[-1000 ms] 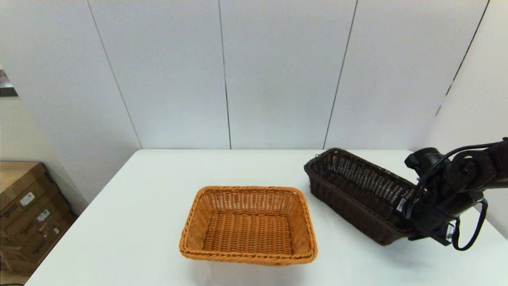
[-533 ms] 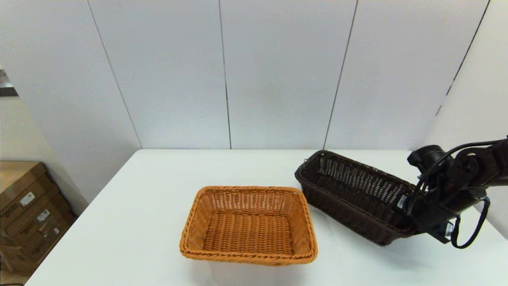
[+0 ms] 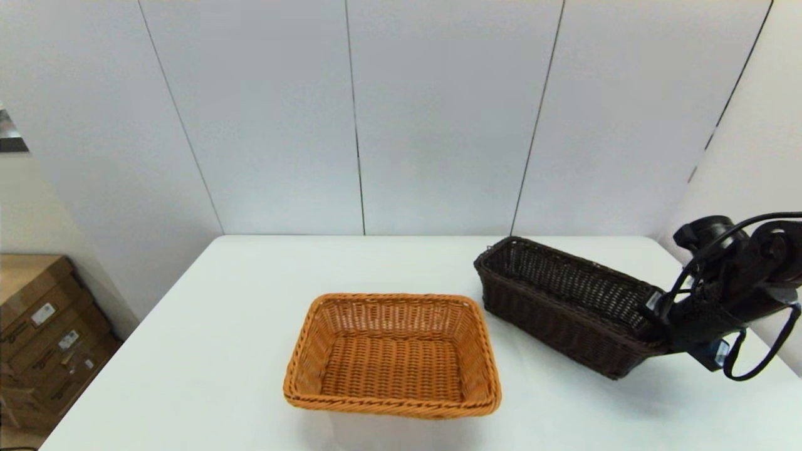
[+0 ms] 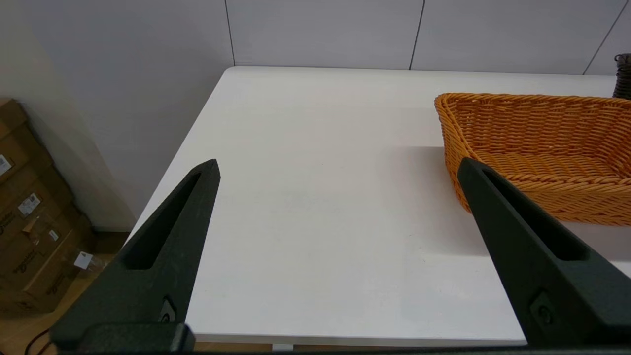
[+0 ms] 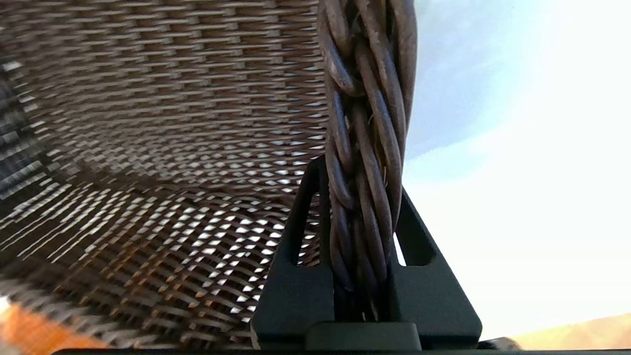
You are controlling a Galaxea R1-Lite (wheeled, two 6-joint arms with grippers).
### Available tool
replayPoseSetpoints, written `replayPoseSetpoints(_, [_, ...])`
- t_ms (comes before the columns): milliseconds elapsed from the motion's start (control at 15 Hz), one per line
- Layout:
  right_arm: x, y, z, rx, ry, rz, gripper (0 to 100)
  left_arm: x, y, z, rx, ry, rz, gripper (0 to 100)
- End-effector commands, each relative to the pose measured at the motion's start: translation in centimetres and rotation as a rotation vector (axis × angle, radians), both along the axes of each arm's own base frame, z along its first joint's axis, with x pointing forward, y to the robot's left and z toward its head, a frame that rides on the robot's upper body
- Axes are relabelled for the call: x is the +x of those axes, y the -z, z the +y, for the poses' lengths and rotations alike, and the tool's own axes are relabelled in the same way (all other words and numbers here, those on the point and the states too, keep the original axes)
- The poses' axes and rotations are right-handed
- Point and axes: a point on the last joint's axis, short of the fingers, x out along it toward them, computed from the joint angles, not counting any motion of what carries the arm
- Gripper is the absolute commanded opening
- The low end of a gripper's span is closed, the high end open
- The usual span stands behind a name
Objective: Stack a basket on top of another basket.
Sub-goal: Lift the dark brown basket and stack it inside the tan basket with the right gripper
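The dark brown basket is on the right of the table, slanting away to the back. My right gripper holds its near right end lifted. In the right wrist view, that gripper is shut on the braided rim, with the basket's woven inside filling the left half of the picture. The orange-tan basket sits flat at the table's front centre, apart from the dark one. The left gripper is open over the table's left front edge, with the orange-tan basket to its right. The head view does not show it.
The white table ends at a grey panelled wall behind. Cardboard boxes stand on the floor off the table's left edge, also seen in the left wrist view. A cable loop hangs under the right wrist.
My right gripper has risen and drawn right with the dark brown basket's end in it. The basket first swung left, then came back a little. The orange-tan basket has not moved.
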Motion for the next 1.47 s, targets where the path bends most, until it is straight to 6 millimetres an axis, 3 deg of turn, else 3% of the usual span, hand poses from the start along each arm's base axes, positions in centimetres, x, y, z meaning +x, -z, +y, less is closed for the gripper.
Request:
replayPoseSetpoints(67, [-0.4,-1.3,-0.4,0.0,0.017,-0.043,0,0.0,0.0,0.0,-0.001,0.0,-0.001,100])
replayPoseSetpoints(867, [-2.0,-4.8,-1.5,0.07,0.034,-0.174,0,0.0,0.0,0.0,0.0,0.0,0.0,100])
replayPoseSetpoints(1133, [-3.7,-7.8,-1.2,0.121,-0.009,-0.278,0,0.0,0.0,0.0,-0.001,0.0,-0.001,100])
replayPoseSetpoints(1467, [-7.5,-11.6,1.2,0.182,-0.185,-0.356,0,0.0,0.0,0.0,-0.001,0.0,-0.001,100])
